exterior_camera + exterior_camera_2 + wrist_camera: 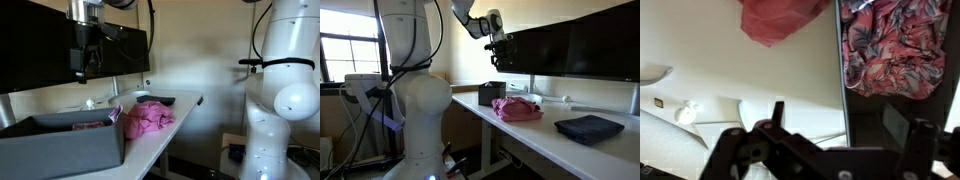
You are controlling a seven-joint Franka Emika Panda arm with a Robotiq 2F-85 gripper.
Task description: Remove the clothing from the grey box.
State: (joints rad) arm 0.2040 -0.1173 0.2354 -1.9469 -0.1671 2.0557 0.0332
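Hand [84, 68] is high above the tabletop [185, 108], fingers spread wide, gripping nothing. Pink cloth [148, 118] lies bunched on the tabletop just beside the grey box [60, 150]. Floral cloth [890, 45] is inside the box. Dark cloth [588, 128] lies well apart.

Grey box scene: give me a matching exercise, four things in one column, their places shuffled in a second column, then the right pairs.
Things
1. pink clothing
2. floral clothing
3. dark folded cloth
4. end effector

Places
A. inside the grey box
B. raised above the table, open, holding nothing
C. on the table beside the box
D. on the table, beyond the pink clothing from the box

Pairs: 1-C, 2-A, 3-D, 4-B
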